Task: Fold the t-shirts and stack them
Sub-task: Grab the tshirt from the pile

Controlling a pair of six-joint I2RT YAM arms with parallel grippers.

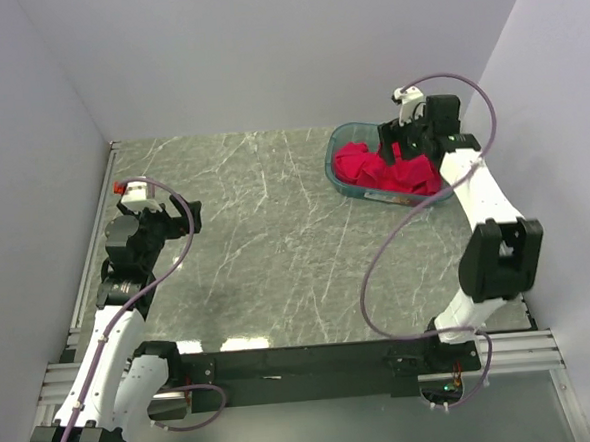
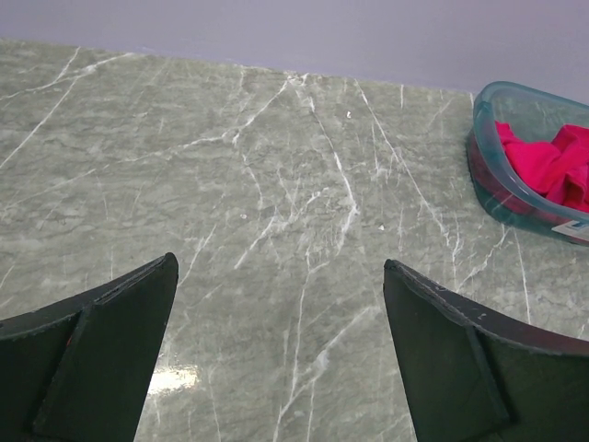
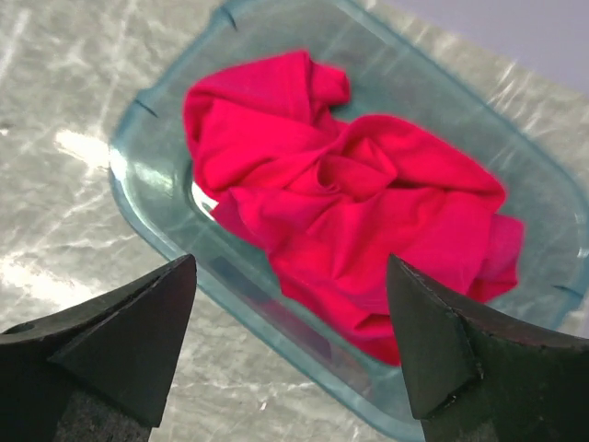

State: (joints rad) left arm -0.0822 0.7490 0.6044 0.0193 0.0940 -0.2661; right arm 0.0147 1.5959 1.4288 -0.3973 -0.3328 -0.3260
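Note:
Bright red t-shirts (image 1: 387, 170) lie crumpled in a heap inside a teal see-through tub (image 1: 343, 138) at the back right of the table. In the right wrist view the red t-shirts (image 3: 368, 203) fill most of the tub (image 3: 147, 184), and my right gripper (image 3: 291, 261) hangs open above the tub's near wall, holding nothing. From above, the right gripper (image 1: 408, 142) sits over the heap's right side. My left gripper (image 1: 180, 218) stands open over bare marble at the left, far from the cloth. Its wrist view shows the open left gripper (image 2: 279, 262) and the t-shirts (image 2: 552, 166) far right.
The grey marble table (image 1: 276, 242) is walled in by pale panels at the back and both sides. The tub (image 2: 488, 175) stands close to the right wall. A black rail with both arm bases runs along the near edge.

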